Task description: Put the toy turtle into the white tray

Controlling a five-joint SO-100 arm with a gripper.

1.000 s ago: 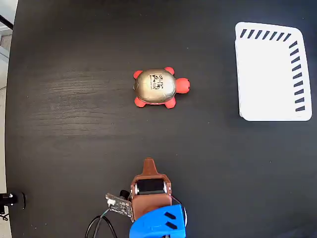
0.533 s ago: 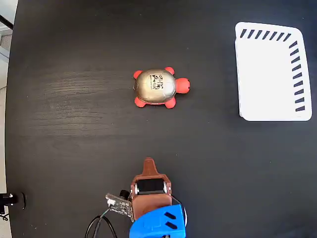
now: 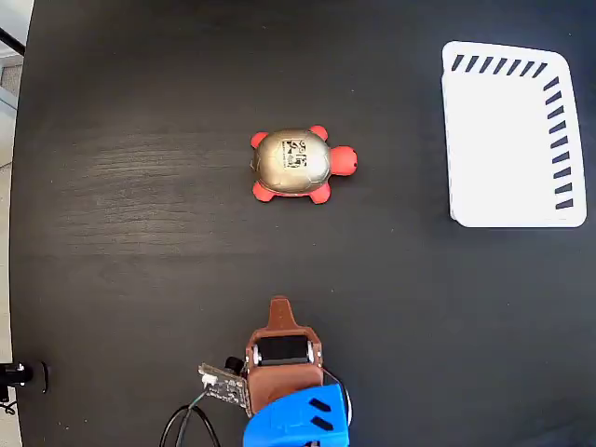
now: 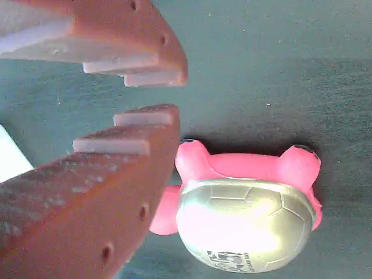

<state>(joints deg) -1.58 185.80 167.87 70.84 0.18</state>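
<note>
Wrist view, ridged brown gripper [image 4: 174,93] narrowly parted, glossy domed toy turtle [image 4: 247,224], flat slotted white tray [image 3: 510,138] apart.

Glossy metallic shell on the toy turtle [image 3: 292,164]; matt wood-grained table [image 3: 140,233].

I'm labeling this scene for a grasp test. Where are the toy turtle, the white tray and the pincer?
toy turtle [image 3: 292,164], fixed view, middle of its gold shell.
white tray [image 3: 503,149], fixed view, bare flat floor.
pincer [image 4: 165,96], wrist view, gap between its two brown fingertips, slightly apart and holding nothing.
</note>
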